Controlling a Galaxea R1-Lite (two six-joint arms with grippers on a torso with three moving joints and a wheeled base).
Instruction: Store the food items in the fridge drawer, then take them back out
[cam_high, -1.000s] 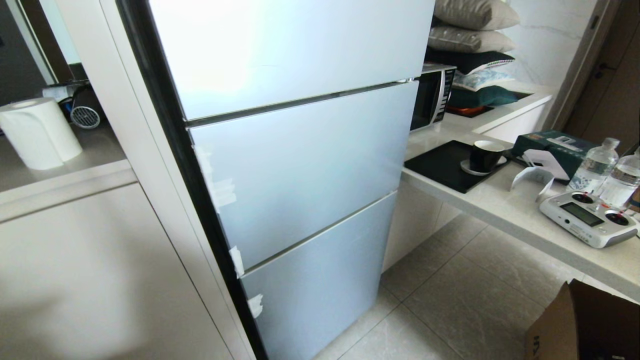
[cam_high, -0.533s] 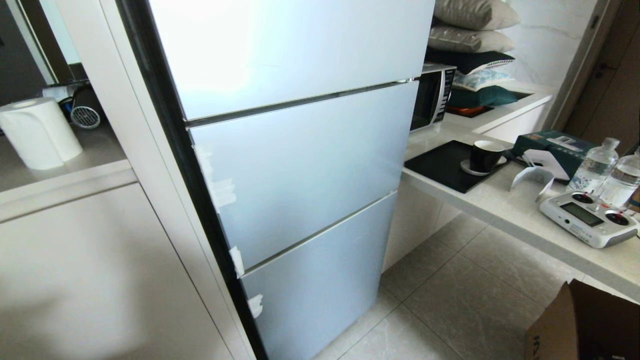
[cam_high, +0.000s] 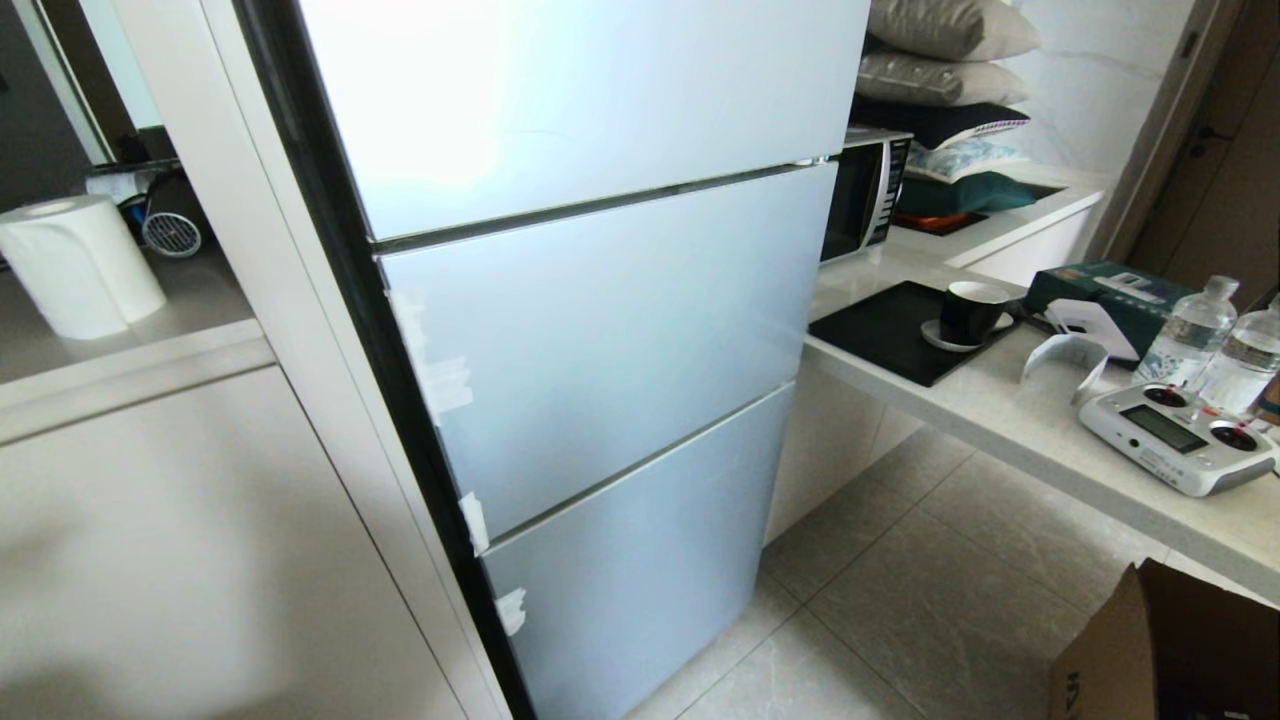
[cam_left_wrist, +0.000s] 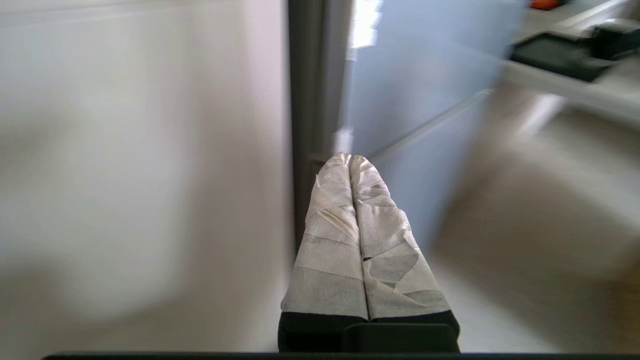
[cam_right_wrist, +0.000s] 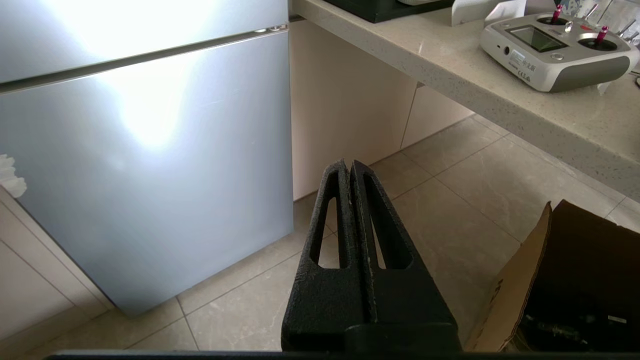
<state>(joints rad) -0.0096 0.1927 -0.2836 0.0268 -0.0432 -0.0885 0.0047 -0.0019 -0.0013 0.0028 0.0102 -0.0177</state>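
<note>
On the left stood a pale cabinet panel (cam_high: 200, 540), and a paper towel roll (cam_high: 78, 265) rested on the ledge above it. The left gripper (cam_left_wrist: 350, 159) pointed at the dark seam (cam_left_wrist: 302, 125) between this cabinet and the fridge; its taped jaws were pressed together and held nothing. That arm seemed the nearer one to the taped left edge (cam_high: 475, 520) of the door panels, so the opening move probably belonged to it.

The fridge (cam_high: 600, 330) filled the middle, all three silver-blue panels closed. The fridge drawer was therefore hidden behind them, and no food item showed in any view. The panels ran long from left to right, with thin horizontal gaps between them.

The right gripper (cam_right_wrist: 350, 165) hung low over the tiled floor (cam_right_wrist: 450, 200), beside the bottom panel, its black jaws also shut and empty. Right of the fridge, the surface (cam_high: 1000, 410) carrying a cup, bottles and a remote controller (cam_high: 1180, 440) projected forward, and a cardboard box (cam_high: 1160, 650) stood on the floor, so room on that side looked narrow.
</note>
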